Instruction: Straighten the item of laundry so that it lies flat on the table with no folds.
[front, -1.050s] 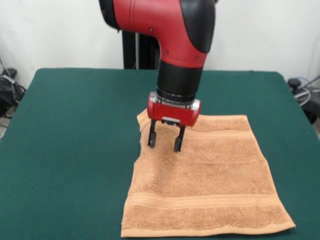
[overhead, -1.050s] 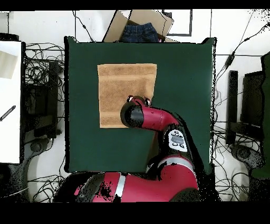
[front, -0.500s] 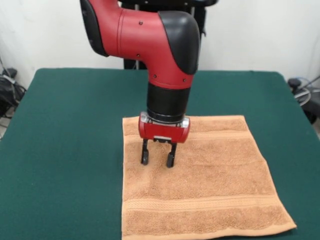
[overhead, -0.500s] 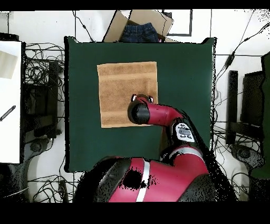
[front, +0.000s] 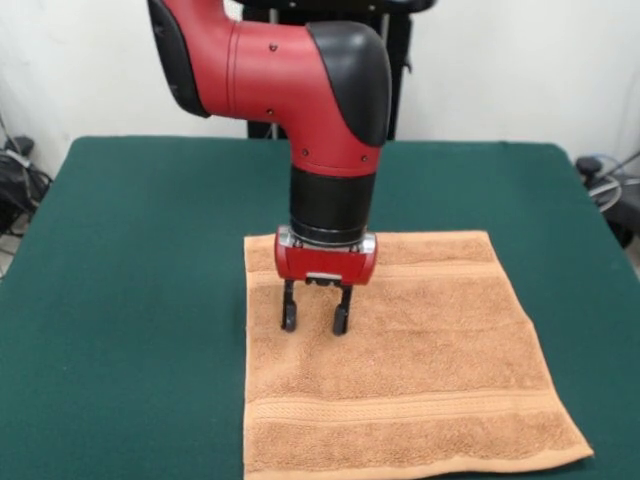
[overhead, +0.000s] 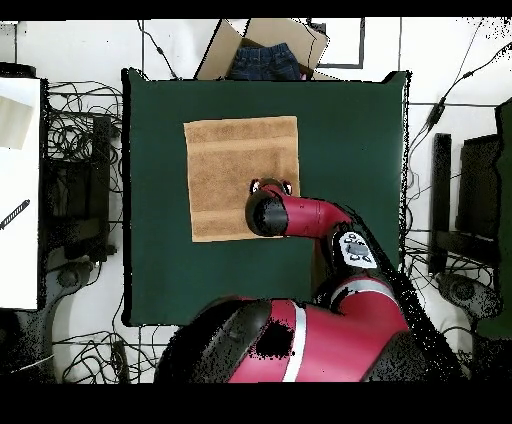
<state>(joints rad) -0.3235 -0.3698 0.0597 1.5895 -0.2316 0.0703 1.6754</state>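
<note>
The item of laundry (front: 420, 370) is a tan-orange terry towel spread out square on the green table (front: 140, 260), with no fold showing and a woven band near its front edge. From overhead the towel (overhead: 225, 165) also lies flat as a clean rectangle. My gripper (front: 315, 318) hangs just above the towel's left part, open, with nothing between its fingers. In the overhead view the arm's wrist covers most of the gripper (overhead: 270, 187).
A cardboard box holding dark blue clothing (overhead: 265, 55) sits beyond the table's far edge in the overhead view. Cables and dark equipment (overhead: 75, 170) crowd the floor on both sides. A white surface (overhead: 18, 190) stands at the left.
One second ago the towel's upper left corner was folded in beside the gripper; now that corner lies spread out. The gripper has shifted slightly left and lower and stays open.
</note>
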